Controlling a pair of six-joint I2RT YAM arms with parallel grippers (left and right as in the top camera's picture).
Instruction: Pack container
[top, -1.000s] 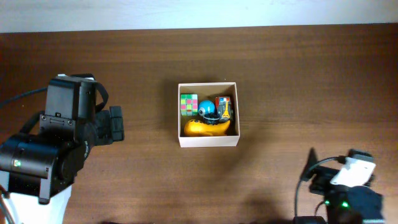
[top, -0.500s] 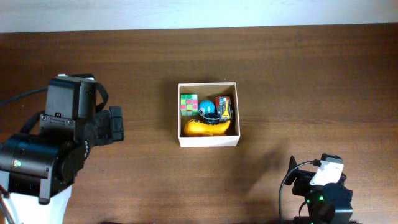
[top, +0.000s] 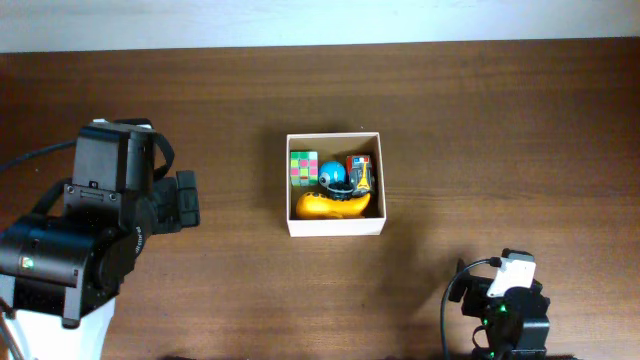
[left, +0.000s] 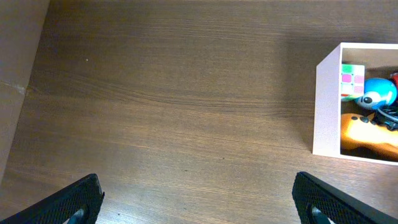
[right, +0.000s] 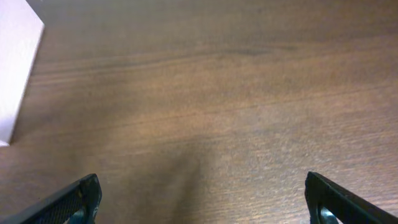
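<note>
The container is a square white-walled box at the table's middle. It holds a colour cube, a blue ball toy, a red and black toy and an orange toy. It also shows at the right of the left wrist view, and its white wall at the left edge of the right wrist view. My left gripper is open and empty over bare wood left of the box. My right gripper is open and empty, near the front edge to the box's right.
The left arm's body fills the left front of the overhead view. The right arm sits low at the front right. The brown wooden table ends at a pale wall along the back.
The right arm has drawn back toward the front edge and shifted left. The left arm and the box's contents have not moved.
</note>
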